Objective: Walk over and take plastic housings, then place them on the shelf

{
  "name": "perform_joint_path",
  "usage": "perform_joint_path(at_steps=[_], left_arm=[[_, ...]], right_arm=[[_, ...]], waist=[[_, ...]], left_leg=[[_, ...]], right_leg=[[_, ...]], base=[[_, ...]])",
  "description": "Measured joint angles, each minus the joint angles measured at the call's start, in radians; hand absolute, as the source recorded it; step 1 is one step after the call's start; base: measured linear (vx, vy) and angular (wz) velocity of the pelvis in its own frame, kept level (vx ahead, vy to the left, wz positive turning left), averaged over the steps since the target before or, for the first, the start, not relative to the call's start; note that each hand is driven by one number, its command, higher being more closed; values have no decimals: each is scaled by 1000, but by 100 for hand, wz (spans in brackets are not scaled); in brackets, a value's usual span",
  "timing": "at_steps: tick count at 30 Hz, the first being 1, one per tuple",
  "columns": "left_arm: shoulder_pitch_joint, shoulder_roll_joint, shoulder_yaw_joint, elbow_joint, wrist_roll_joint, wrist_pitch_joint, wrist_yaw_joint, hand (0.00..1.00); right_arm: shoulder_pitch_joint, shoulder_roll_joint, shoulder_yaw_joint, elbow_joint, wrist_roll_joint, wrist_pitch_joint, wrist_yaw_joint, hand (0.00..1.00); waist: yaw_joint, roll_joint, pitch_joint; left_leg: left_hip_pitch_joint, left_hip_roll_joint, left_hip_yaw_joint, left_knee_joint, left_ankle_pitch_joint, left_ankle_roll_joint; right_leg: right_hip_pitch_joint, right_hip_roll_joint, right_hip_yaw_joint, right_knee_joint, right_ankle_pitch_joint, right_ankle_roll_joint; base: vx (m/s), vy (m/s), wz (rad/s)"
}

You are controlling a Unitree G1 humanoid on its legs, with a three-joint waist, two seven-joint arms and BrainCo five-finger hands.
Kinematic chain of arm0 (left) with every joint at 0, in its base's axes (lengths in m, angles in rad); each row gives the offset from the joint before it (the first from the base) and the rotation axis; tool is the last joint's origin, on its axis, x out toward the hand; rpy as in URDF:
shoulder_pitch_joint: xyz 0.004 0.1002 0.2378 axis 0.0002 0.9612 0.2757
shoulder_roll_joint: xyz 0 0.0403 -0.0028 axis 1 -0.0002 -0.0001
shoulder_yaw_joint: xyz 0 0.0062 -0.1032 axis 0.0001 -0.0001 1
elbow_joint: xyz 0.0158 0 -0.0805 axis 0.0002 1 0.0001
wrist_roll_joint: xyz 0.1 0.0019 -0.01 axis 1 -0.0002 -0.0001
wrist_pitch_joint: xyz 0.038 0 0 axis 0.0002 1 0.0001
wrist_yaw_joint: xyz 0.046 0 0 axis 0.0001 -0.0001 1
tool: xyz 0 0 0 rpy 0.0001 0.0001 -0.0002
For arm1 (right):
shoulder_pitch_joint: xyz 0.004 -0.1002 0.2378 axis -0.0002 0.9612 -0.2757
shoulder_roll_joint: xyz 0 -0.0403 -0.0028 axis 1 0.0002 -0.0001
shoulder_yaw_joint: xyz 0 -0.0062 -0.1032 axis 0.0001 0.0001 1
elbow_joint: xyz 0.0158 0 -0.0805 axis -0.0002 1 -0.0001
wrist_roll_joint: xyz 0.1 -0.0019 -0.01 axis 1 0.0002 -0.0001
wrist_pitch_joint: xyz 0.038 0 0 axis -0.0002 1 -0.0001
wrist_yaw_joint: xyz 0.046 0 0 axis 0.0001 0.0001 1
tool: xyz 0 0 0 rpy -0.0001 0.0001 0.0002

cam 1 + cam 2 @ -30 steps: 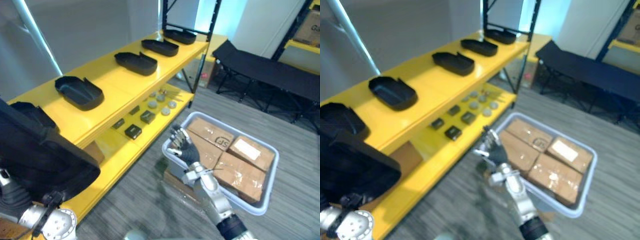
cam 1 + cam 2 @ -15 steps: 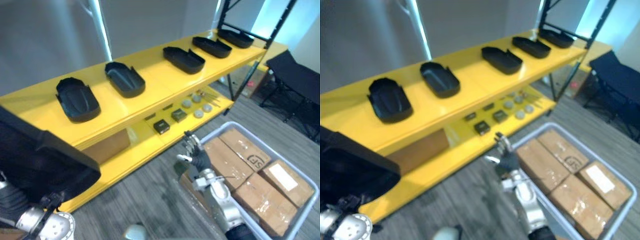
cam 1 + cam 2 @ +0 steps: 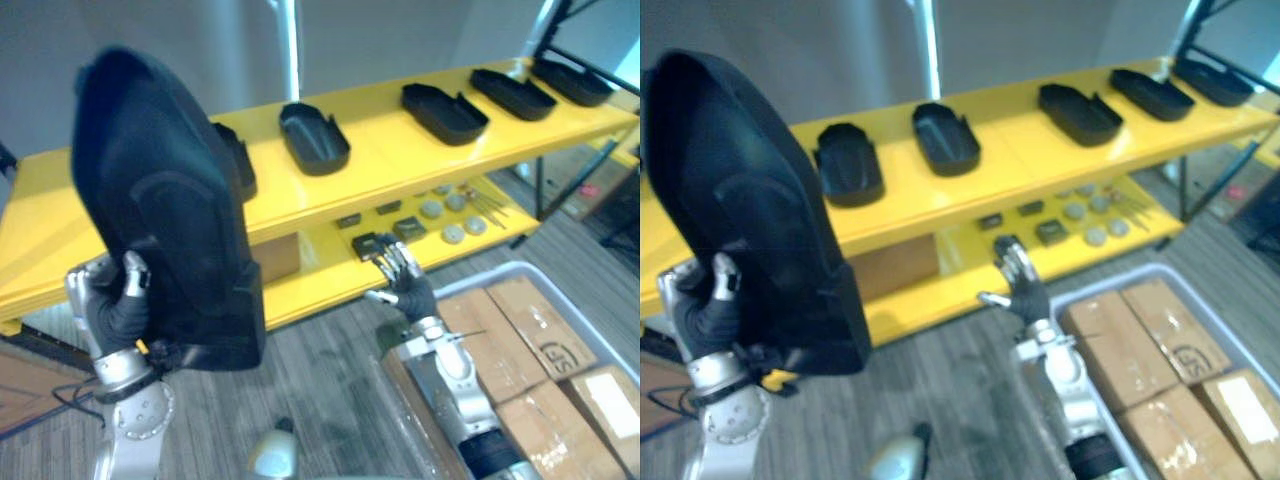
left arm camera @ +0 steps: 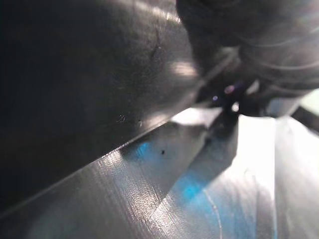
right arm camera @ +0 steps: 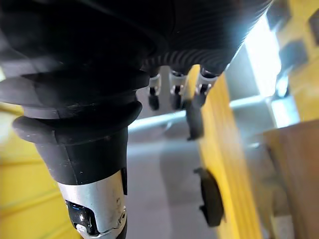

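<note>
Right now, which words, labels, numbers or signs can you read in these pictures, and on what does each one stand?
Dark mark on one cardboard box in the grey crate: too blurred to read.
White label on another box: too small to read.
Black housing in the left hand, yellow shelf: no print to see.

This looked like a stockroom or workshop: a yellow rack (image 3: 385, 172) carried black plastic housings (image 3: 314, 137) in a row, small parts (image 3: 441, 214) below. A grey tote (image 3: 490, 272) of taped cardboard boxes (image 3: 530, 325) sat on the floor (image 3: 320, 360).
</note>
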Motion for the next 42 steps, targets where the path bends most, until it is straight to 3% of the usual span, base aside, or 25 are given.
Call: perform_joint_path(at_steps=[3,7,9,12,14,17,18,20,21,22,24,25,26,27,29,30,31,35,39,42], left_arm=[[11,-7,1,15,-1,19,3,100],[29,-49,3,15,10,19,10,100],[37,-55,7,8,29,18,11,100],[40,-60,16,-10,29,10,7,100],[33,-61,34,-23,29,-5,6,100],[26,-18,44,-38,28,-3,6,100],[12,-2,42,-39,26,1,7,100],[-32,10,42,-38,11,18,9,100],[-79,12,41,-28,-12,33,9,100],[-102,11,41,-19,-17,42,9,100],[-161,13,37,44,-23,83,22,100],[-168,13,34,56,-22,93,23,100],[-167,-18,28,70,-21,110,25,100],[-144,-54,12,69,-21,119,30,100],[-119,-94,-9,63,-21,120,31,100],[-119,-120,-9,62,-21,120,31,100],[-120,-132,-10,58,-21,120,31,100],[-118,-157,-66,16,-17,102,23,100],[-117,-155,-79,1,-11,100,1,100],[-111,-152,-68,1,-10,106,-4,100]], right_arm=[[47,-1,-1,0,1,-3,19,0],[60,17,-5,-5,-1,-31,-8,0],[61,42,-35,-26,-3,-56,-48,0],[88,90,-111,-68,-35,-91,-137,0],[93,92,-146,-101,-42,-104,-157,0],[95,108,-209,-127,-43,-114,-152,0],[95,107,-224,-142,-41,-114,-130,0],[86,101,-231,-193,-37,-115,-87,0],[72,93,-233,-232,-14,-113,-42,0],[63,86,-231,-247,2,-113,-20,0],[38,72,-206,-277,60,-96,70,0],[39,72,-195,-287,81,-88,90,0],[28,57,-164,-290,119,-68,138,0],[23,38,-131,-290,140,-56,167,0],[0,4,-57,-285,170,-25,206,0],[-21,3,-7,-284,175,-5,219,0],[-33,5,19,-283,175,6,220,0],[-103,39,136,-279,166,52,216,0],[-154,83,205,-207,166,54,192,0],[-159,107,256,-156,168,52,180,0]], waist=[[-20,4,2],[-19,4,1],[-16,-6,-2],[-14,-42,-27],[-17,-48,-30],[-30,-58,-24],[-47,-51,-23],[-52,-54,-28],[-60,-52,-28],[-61,-49,-26],[-73,-54,-29],[-79,-63,-34],[-84,-50,-43],[-79,-4,-57],[-72,41,-75],[-70,49,-80],[-69,49,-80],[-54,47,-89],[-10,47,-97],[-5,34,-113]], left_leg=[[4,5,22,0,-2,-1],[-7,0,51,2,-1,4],[-21,-20,61,8,-5,13],[-31,-84,68,44,-57,61],[-28,-97,66,75,-91,75],[62,-100,56,51,-120,99],[92,-85,38,45,-121,100],[112,-58,37,25,-118,92],[104,-38,35,27,-118,84],[103,-26,33,27,-124,73],[105,-8,12,36,-150,32],[107,-11,1,35,-160,16],[106,7,-25,36,-180,-12],[90,48,-43,31,-176,-19],[71,86,-55,6,-147,-48],[72,94,-41,-32,-105,-56],[73,95,-23,-46,-85,-54],[53,94,226,-91,3,6],[53,48,189,-184,60,6],[62,13,162,-235,88,15]], right_leg=[[-31,-10,24,47,-26,16],[-52,-29,28,58,-30,21],[-65,-55,26,71,-39,35],[-41,-106,23,83,-61,30],[-149,-154,48,341,-41,0],[-273,-192,127,641,87,-33],[-285,-177,130,656,40,-42],[-310,-130,133,505,-10,-34],[-315,-91,139,331,-11,-30],[-321,-72,146,261,-6,-24],[-316,-31,195,82,79,0],[-308,-32,199,72,121,3],[-298,-20,177,73,155,43],[-274,16,137,32,158,28],[-240,48,70,-33,172,7],[-210,47,24,-57,170,3],[-193,43,-5,-67,168,-1],[-85,9,-203,-109,160,-10],[-49,-12,-282,-138,158,-8],[-37,-33,-304,-146,155,-4]], base=[[-180,6,-19],[-38,34,-4],[50,82,12],[186,128,17],[246,103,12],[277,64,6],[294,-16,25],[260,-74,19],[233,-119,10],[209,-155,7],[200,-215,22],[185,-317,58],[218,-371,60],[220,-346,59],[192,-220,77],[158,-159,104],[125,-138,125],[82,-67,139],[43,39,92],[12,62,44]])
